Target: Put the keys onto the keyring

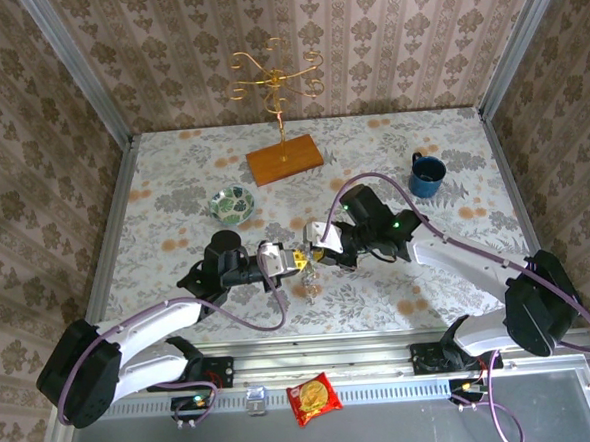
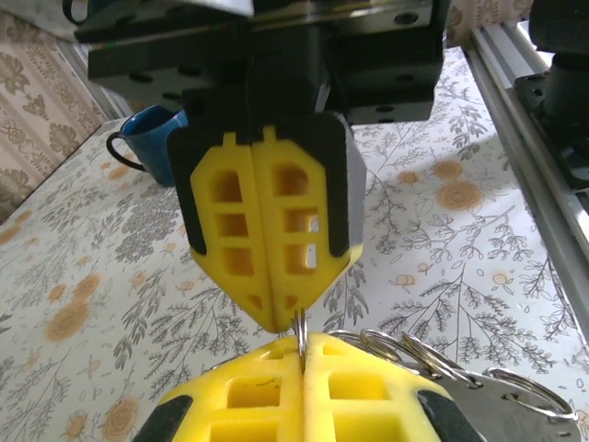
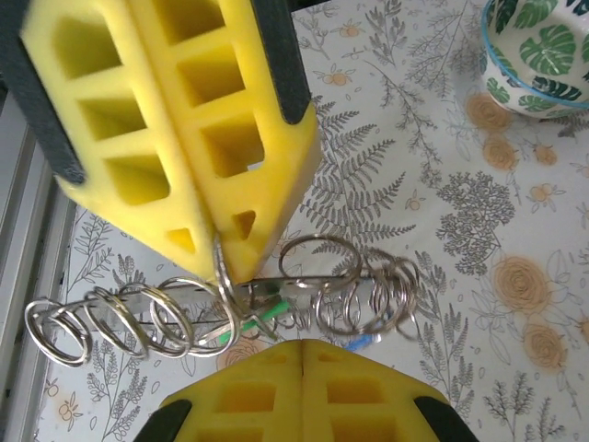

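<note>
One keyring [image 3: 340, 285] sits between two tools; left tool [image 2: 303, 354] pinches shut on it, right tool is shut on nothing, green key [image 3: 269, 318] and blue key [image 3: 363, 343] beside

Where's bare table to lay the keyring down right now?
Free: the far stretch between the wooden base and the mug, and the left side between the bowl and the wall. Crowded: mid-table, where the left claw pinches the keyring and the right claw is closed next to it.

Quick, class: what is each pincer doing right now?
Left pincer: closed, gripping the keyring.
Right pincer: closed, holding nothing.
</note>
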Robot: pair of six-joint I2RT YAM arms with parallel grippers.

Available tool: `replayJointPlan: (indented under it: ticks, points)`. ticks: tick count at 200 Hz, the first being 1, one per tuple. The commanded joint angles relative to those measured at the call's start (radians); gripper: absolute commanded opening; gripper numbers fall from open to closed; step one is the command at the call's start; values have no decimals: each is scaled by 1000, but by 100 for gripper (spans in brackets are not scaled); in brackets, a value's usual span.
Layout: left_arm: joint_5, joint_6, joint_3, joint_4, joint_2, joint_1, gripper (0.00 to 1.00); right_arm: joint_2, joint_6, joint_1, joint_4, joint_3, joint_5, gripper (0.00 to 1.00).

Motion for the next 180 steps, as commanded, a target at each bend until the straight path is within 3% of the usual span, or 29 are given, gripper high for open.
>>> replayJointPlan:
  ticks: [1, 58, 82, 106, 180]
  points:
    - [59, -14, 7, 71, -6, 8, 0, 11, 17, -6, 3, 16, -59, 0]
    - [65, -59, -15, 148, 16, 11, 0, -16, 61, -25, 62, -17, -104, 0]
    - [71, -83, -27, 185, 16, 21, 0, -56, 79, -33, 85, -56, -93, 16]
    - [84, -114, -37, 228, 17, 30, 0, -83, 103, -33, 116, -90, -113, 25]
    - [90, -233, -68, 413, 63, 38, 0, -51, 181, -20, 244, -122, -137, 28]
